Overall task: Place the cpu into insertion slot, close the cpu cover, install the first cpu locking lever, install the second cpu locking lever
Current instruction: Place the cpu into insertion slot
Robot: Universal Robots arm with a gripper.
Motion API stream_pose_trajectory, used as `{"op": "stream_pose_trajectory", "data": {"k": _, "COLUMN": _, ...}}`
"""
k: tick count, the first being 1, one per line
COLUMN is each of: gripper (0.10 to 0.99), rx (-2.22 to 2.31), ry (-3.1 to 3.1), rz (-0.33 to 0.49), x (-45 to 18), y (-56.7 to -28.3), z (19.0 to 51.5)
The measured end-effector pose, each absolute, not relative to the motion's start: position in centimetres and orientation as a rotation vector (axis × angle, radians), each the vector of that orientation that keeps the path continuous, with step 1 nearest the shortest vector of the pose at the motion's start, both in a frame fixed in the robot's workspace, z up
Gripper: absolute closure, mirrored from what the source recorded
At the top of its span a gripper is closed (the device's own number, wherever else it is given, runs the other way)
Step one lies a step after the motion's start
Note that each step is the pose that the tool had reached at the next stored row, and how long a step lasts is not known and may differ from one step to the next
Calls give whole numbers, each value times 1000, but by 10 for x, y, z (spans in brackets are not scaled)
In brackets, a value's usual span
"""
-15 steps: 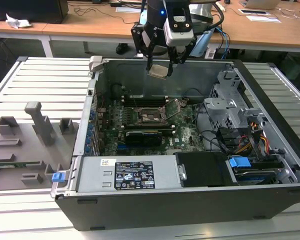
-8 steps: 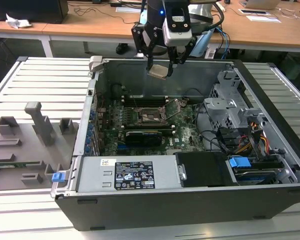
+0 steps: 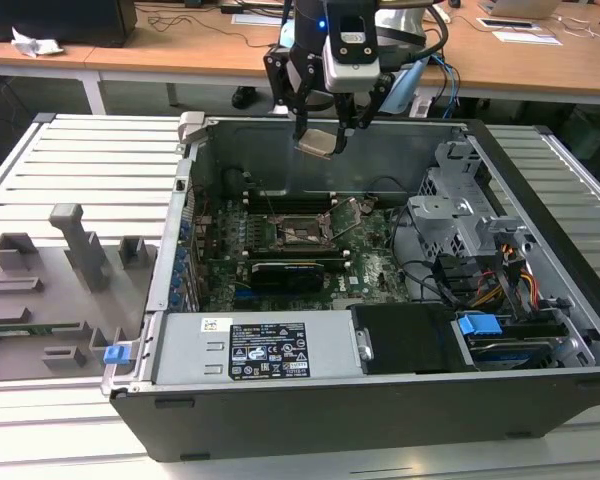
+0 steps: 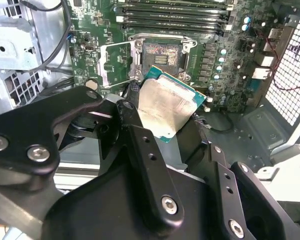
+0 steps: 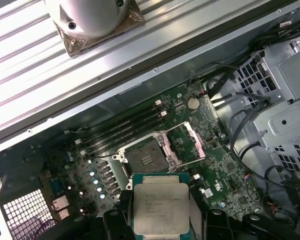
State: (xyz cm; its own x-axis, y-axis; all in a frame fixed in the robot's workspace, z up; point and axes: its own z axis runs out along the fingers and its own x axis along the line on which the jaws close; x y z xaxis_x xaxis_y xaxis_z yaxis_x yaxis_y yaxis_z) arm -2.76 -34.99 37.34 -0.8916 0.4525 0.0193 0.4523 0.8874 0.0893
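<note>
Exterior view: the gripper (image 3: pixel 320 135) hangs over the open computer case (image 3: pixel 380 420), its fingers clamped on the tilted cpu (image 3: pixel 317 143), high above the green board. Well below it the insertion slot (image 3: pixel 302 232) lies bare, with the cpu cover (image 3: pixel 348 212) flipped up just beside it. Memory slots (image 4: pixel 170 15), a long black card (image 3: pixel 290 270) and a drive cage (image 3: pixel 460 200) ring the slot, and none of them covers it.

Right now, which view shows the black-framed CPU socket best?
First wrist view: the square black-framed socket sits whole and unblocked, its silver metal cover frame flipped open beside it. The second wrist view shows the socket too, the held square silver-topped chip crowding one edge. The exterior view shows the socket from farthest away.
</note>
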Motion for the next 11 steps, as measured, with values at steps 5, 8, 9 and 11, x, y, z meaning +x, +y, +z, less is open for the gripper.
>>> {"op": "stream_pose_trajectory", "data": {"k": 5, "gripper": 545, "rx": 773, "ry": 3038, "rz": 143, "x": -28, "y": -350, "z": 373}}
{"op": "stream_pose_trajectory", "data": {"k": 8, "gripper": 545, "rx": 815, "ry": 3026, "rz": 143, "x": -28, "y": -350, "z": 373}}
{"op": "stream_pose_trajectory", "data": {"k": 9, "gripper": 545, "rx": 827, "ry": 3022, "rz": 143, "x": -28, "y": -350, "z": 373}}
{"op": "stream_pose_trajectory", "data": {"k": 11, "gripper": 545, "rx": 842, "ry": 3018, "rz": 143, "x": -28, "y": -350, "z": 373}}
